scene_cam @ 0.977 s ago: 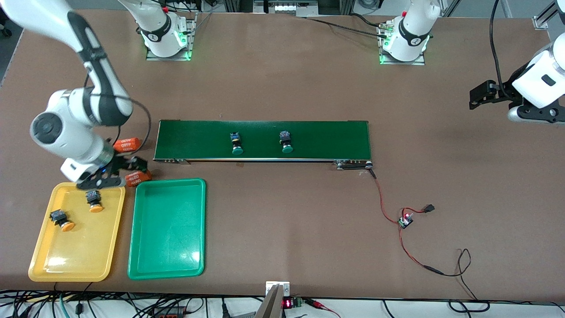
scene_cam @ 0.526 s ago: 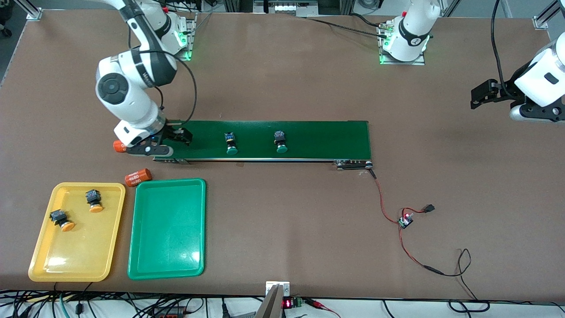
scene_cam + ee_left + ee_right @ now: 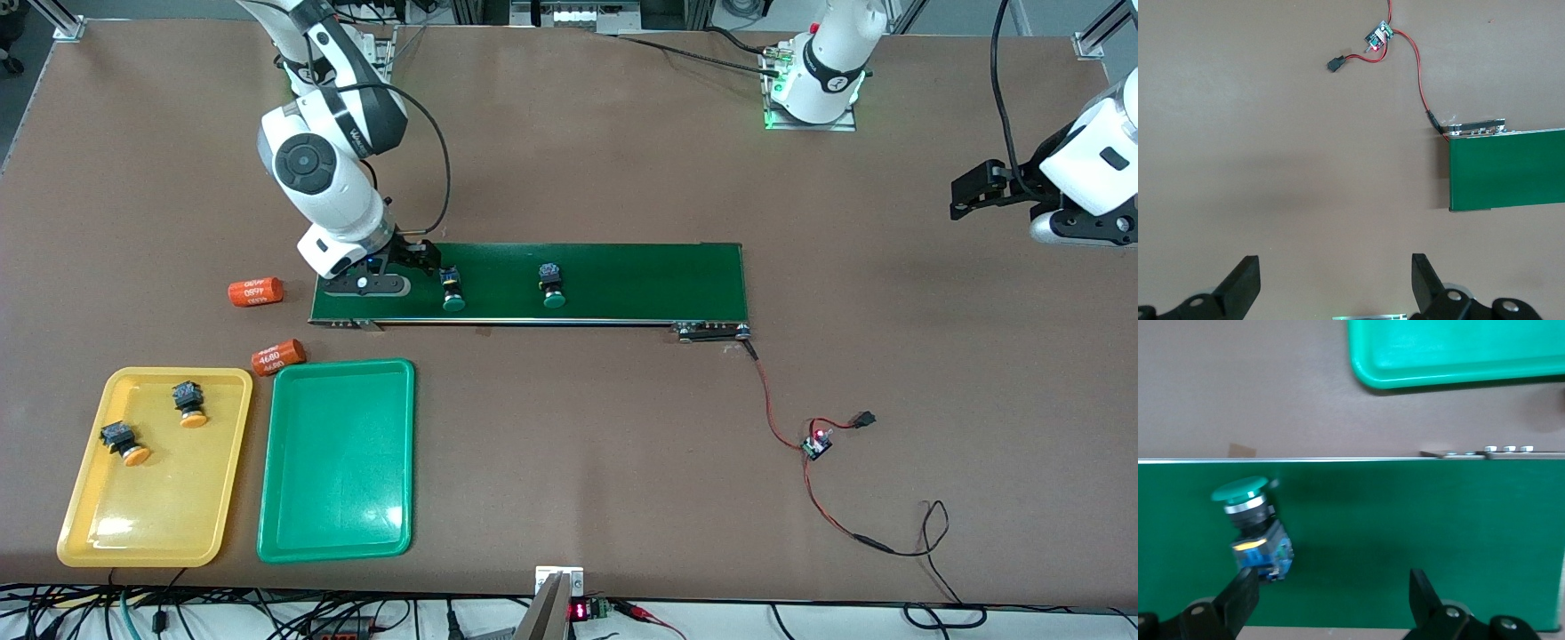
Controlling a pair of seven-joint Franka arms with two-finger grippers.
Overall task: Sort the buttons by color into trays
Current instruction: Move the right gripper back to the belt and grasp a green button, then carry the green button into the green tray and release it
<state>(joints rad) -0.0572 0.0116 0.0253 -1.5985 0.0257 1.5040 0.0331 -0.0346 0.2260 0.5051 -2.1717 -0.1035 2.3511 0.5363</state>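
Two green-capped buttons lie on the dark-green belt: one toward the right arm's end, the other near the belt's middle. My right gripper is open over the belt, just beside the first button; one of its fingers is close to the button's blue body, with nothing between the fingers. Two orange-capped buttons lie in the yellow tray. The green tray holds nothing. My left gripper waits open over bare table.
Two orange cylinders printed 4680 lie on the table between the belt's end and the trays. A small circuit board with red wires lies nearer the front camera than the belt's other end.
My right arm has swung from over the yellow tray to the belt, its gripper still open. Both green buttons have drifted along the belt toward the right arm's end. The left arm barely moved.
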